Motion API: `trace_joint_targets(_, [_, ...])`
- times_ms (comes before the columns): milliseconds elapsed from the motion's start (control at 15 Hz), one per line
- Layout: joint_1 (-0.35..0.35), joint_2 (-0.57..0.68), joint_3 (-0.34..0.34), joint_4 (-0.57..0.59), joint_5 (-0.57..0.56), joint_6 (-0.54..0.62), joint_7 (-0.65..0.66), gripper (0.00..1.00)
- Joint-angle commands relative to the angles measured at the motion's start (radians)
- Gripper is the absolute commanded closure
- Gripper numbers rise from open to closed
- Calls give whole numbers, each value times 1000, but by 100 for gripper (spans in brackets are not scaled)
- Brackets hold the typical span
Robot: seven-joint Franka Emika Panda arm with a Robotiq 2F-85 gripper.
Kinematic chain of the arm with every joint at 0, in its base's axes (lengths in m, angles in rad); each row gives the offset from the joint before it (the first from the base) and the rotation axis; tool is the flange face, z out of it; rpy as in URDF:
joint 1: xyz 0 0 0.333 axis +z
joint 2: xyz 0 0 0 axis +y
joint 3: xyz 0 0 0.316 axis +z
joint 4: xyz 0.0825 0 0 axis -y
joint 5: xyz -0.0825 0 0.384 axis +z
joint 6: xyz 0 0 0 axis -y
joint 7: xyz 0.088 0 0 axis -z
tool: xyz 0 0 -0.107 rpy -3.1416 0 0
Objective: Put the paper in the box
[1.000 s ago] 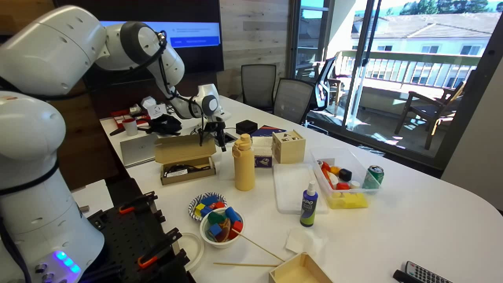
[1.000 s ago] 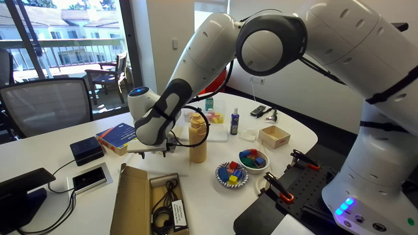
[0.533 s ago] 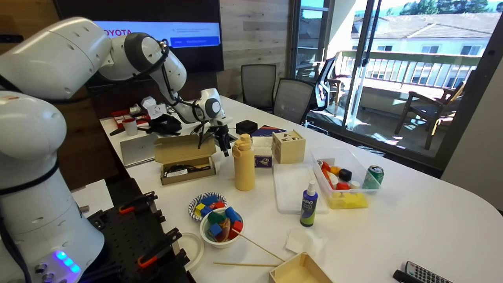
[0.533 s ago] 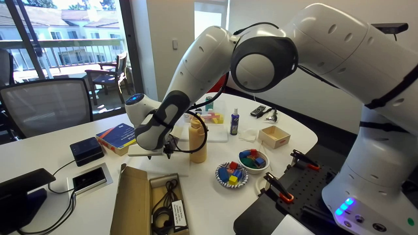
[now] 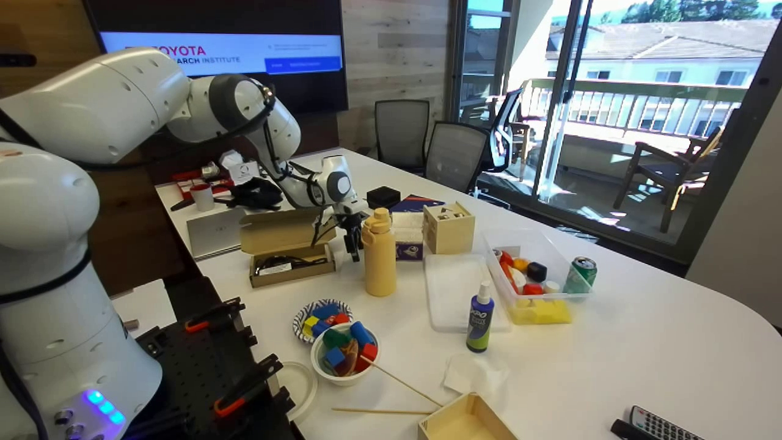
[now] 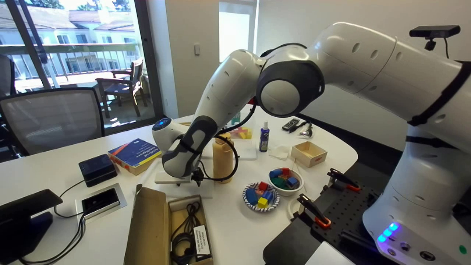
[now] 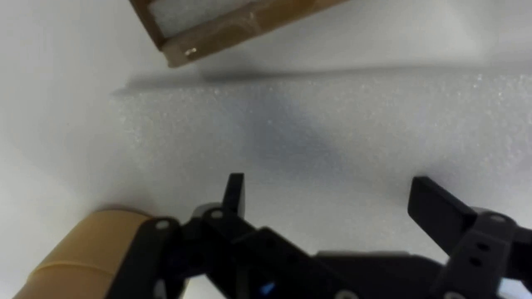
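Observation:
A thin white sheet, which looks like the paper, lies flat on the table between the brown box and the yellow bottle; it shows in both exterior views (image 5: 349,273) (image 6: 204,191). In the wrist view the speckled pale sheet (image 7: 374,112) spreads under the gripper. The shallow brown cardboard box (image 5: 299,276) stands open beside the sheet, lid raised (image 6: 146,224), with black cables inside. My gripper (image 7: 328,178) is open and empty, pointing down over the sheet. It also shows in both exterior views (image 5: 354,255) (image 6: 188,183). I cannot tell whether the fingertips touch the sheet.
A yellow bottle (image 5: 380,263) stands close beside the gripper. A white-lined box (image 5: 408,249) and a wooden holder (image 5: 451,229) stand beyond it. Two bowls of blocks (image 6: 261,204) (image 6: 283,187) stand nearer the base. A crumpled white tissue (image 5: 475,374) lies near an open wooden box (image 5: 469,421).
My arm has lowered, and the gripper has come down closer to the white sheet beside the yellow bottle. The sheet, box and other objects have not visibly moved.

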Motion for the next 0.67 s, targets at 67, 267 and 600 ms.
trace_joint_targets(67, [-87,150,103,165,11,-4,-41,0])
trace_joint_targets(267, [-123,208,150,234,25,-28,-78,0])
trace_joint_targets(600, [-145,218,181,289,31,-100,-111,46])
